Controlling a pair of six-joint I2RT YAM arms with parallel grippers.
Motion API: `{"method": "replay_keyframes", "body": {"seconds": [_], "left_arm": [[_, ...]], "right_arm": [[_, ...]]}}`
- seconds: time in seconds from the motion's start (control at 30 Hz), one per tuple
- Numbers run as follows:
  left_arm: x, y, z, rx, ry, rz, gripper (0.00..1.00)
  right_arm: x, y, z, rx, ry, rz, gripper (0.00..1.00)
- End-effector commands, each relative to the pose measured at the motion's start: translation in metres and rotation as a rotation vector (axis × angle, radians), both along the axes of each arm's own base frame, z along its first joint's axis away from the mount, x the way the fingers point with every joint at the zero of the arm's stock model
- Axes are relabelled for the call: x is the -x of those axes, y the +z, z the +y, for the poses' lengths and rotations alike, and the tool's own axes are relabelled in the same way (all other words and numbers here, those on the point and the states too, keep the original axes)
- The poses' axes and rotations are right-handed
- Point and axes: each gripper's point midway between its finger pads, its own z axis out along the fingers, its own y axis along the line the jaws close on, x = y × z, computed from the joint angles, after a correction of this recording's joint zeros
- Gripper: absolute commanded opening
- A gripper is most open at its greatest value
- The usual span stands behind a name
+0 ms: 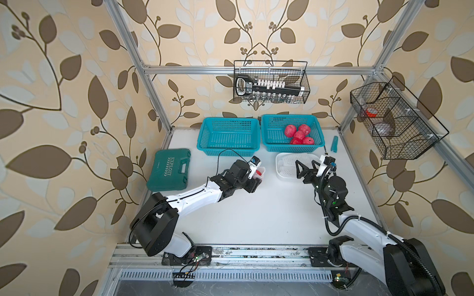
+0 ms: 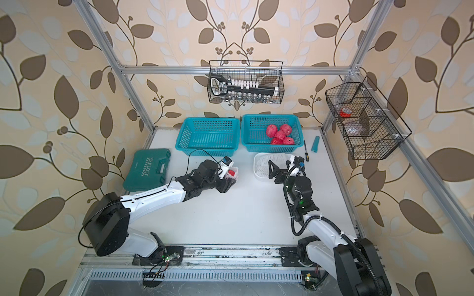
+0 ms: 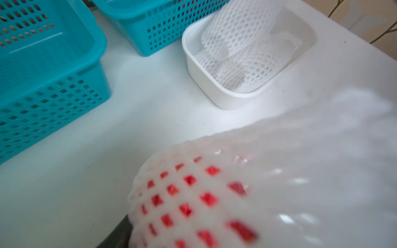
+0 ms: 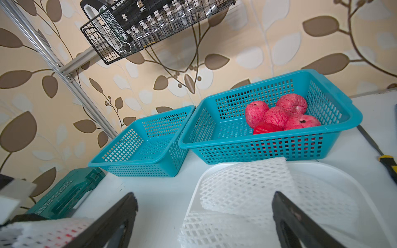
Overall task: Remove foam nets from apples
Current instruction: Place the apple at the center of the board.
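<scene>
- The table [image 1: 256,210] is white and boxed in by an aluminium frame [image 1: 256,69] at its left, far and right edges. A slotted rail with both arm bases runs along the near edge. The middle and near half of the table lie bare between the arms.
- Two teal baskets stand side by side at the far edge. The left basket [image 1: 228,119] holds nothing, and the right basket [image 1: 289,116] sits just beside it.
- A green tool case [image 1: 170,169] lies by the left edge, with "EXPLOIT" in white on its lid. The smaller print beside that is too fine to read.
- A wire basket [image 1: 272,82] hangs on the far wall with a tool set in it; its labels are unreadable.
- A white tray [image 1: 278,167] sits just in front of the right basket, towards the right edge.
- The left gripper [image 1: 256,179] is over the middle of the table, clenched on a netted apple [image 3: 193,204]. Red shows through the diamond holes.
- The right gripper [image 1: 306,165] hangs over the tray with its jaws spread wide. It grasps nothing, and whether a finger brushes the mesh below cannot be told.
- Five apples [image 1: 298,135] without nets are piled at the right end of the right basket.
- Loose foam nets [image 4: 247,182] lie in the tray, one leaning on its far rim.
- A screwdriver [image 2: 306,153] lies near the right edge.
</scene>
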Motion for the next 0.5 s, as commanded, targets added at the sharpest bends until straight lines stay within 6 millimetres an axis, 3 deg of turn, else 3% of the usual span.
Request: {"method": "replay_keyframes", "body": {"seconds": [0.0,0.2,0.47], "left_arm": [[-0.007,0.002,-0.018,0.034,-0.025,-0.073,0.65],[-0.004,-0.031,-0.025,-0.014,-0.045,-0.013,0.67],[0.001,-0.056,-0.020,0.010,-0.027,-0.030,0.70]], "right_arm": [[-0.002,-0.004,-0.001,0.001,-0.013,0.013,0.97],[-0.004,-0.010,-0.001,-0.003,-0.016,0.027,0.97],[-0.004,-0.009,-0.001,0.000,-0.015,0.027,0.97]]}}
